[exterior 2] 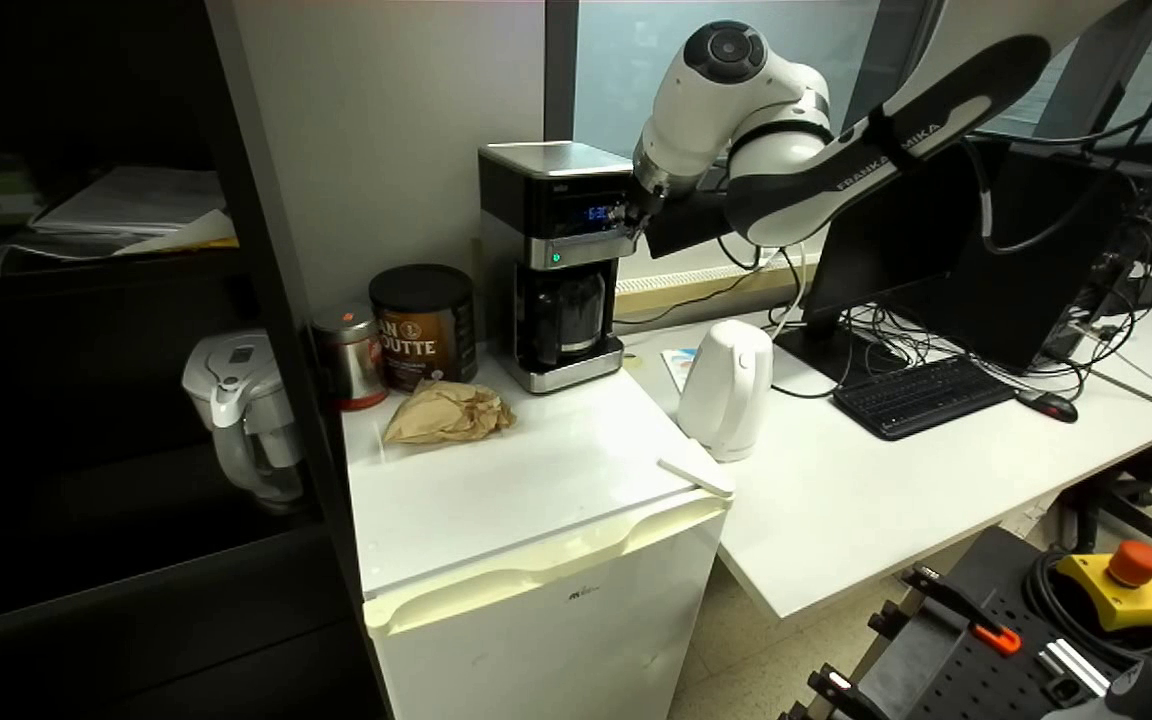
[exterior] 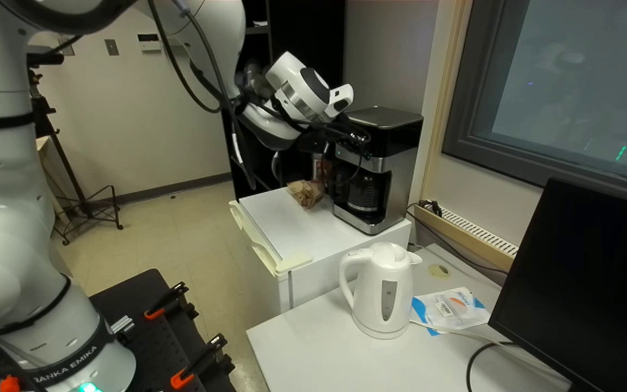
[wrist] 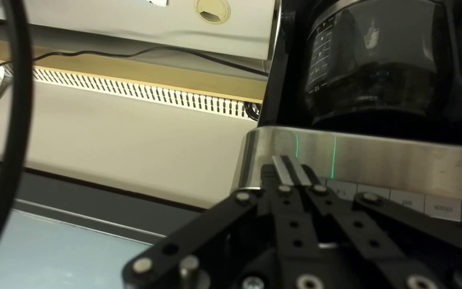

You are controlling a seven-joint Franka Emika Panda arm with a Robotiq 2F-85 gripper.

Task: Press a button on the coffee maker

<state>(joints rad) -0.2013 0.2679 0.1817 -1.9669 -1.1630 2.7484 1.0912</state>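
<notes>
Because the labelled buttons [wrist: 407,198] sit shoulder to shoulder, I want one narrow prod here, and the gripper [wrist: 292,170] suits that: its jaws are closed on each other with nothing between them. The coffee maker [exterior 2: 576,250] stands on the small white fridge [exterior 2: 536,480], and my fingertips [wrist: 282,170] are at the front corner of the machine, by one end of the button row. From here I can't tell whether they touch it; the gripper's own links hide part of the row. I'd centre on a single button, then push straight in, slowly and briefly, without sliding onto its neighbour. Too much force might shove the coffee maker back, so I'd ease off at the first response, watching the blue display [exterior 2: 596,213] and the green light [exterior 2: 556,258] for a change. No particular button is named, so any clean press should do, and the one nearest my fingertips looks simplest.
</notes>
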